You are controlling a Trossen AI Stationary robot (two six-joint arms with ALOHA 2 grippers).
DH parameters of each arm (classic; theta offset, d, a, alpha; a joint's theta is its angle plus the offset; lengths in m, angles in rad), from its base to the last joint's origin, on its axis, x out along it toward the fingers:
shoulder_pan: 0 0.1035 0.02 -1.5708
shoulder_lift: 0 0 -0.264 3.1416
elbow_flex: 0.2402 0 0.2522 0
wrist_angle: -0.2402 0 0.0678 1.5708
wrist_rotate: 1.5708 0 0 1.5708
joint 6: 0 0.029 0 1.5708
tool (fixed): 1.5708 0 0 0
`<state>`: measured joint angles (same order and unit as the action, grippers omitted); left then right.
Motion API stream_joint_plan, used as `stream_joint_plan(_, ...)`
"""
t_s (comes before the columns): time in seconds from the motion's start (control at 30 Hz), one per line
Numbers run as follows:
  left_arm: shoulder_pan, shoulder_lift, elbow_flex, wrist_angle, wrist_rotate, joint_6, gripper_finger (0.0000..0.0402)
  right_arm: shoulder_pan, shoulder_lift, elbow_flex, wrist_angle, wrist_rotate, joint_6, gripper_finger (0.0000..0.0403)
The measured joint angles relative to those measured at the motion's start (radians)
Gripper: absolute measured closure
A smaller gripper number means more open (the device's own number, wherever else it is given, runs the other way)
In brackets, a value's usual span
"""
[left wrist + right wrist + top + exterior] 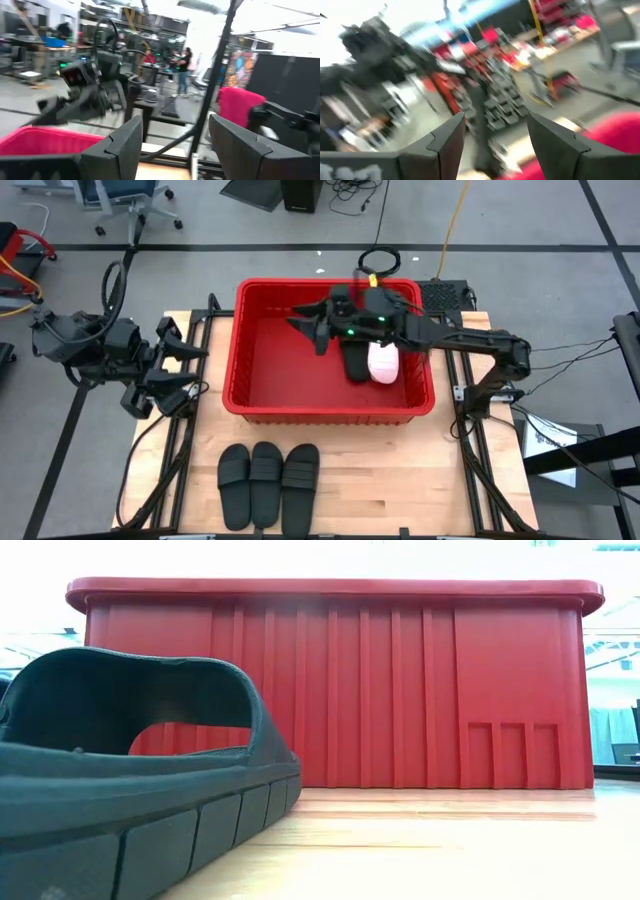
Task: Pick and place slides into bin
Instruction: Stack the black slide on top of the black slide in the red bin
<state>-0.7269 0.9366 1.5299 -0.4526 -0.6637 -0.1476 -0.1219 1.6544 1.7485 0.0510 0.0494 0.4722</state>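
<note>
**Right arm reaching over the red bin, three black slides waiting on the table**

The large rectangular red plastic bin (330, 405) is sitting at the middle of the pale wooden table (400, 480), toward its far edge. Inside it, toward the right-hand side, a matte black slide sandal (357, 362) and a pale pink slide sandal (384, 363) are lying next to each other, touching or nearly so, on the bin floor.

The right arm is stretching in from the right edge of the table and hanging above the bin's interior, with the right gripper (308, 330) pointing toward the bin's left half. Its two dark fingers (445, 145) are standing apart in the wrist view, with nothing between them.

The left gripper (190, 370) is hovering just beside the bin's left wall, outside the tub. Its fingers (120, 147) are likewise spread wide and holding nothing; the red rim of the bin is showing beyond them.

Three more matte black slide sandals (268, 480) are lying side by side on the table in front of the bin, near the front edge, touching one another and clear of the bin. In the low view, one of them (130, 800) is filling the left foreground, its wide strap arching over a ribbed sole, with the bin's ribbed front wall (400, 690) standing behind it.
</note>
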Motion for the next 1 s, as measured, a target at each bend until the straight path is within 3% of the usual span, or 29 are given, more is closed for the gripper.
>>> stream_joint_plan(0.3,-0.003,0.083,0.0,0.01,0.231,-0.108,0.0176,0.192,-0.008,0.001,0.336,0.0,0.041,0.0195)
stream_joint_plan(0.57,-0.028,0.201,0.0,-0.06,0.268,-0.205,0.0176,0.385,-0.004,0.001,0.29,0.008,-0.023,0.0195)
stream_joint_plan(0.8,-0.037,0.315,0.0,-0.291,0.293,-0.347,0.0176,0.513,-0.004,0.001,0.267,0.201,-0.135,0.0195)
stream_joint_plan(1.0,-0.005,0.4,0.0,-0.463,0.369,-0.35,0.0176,0.556,-0.004,0.001,0.276,0.372,-0.166,0.0195)
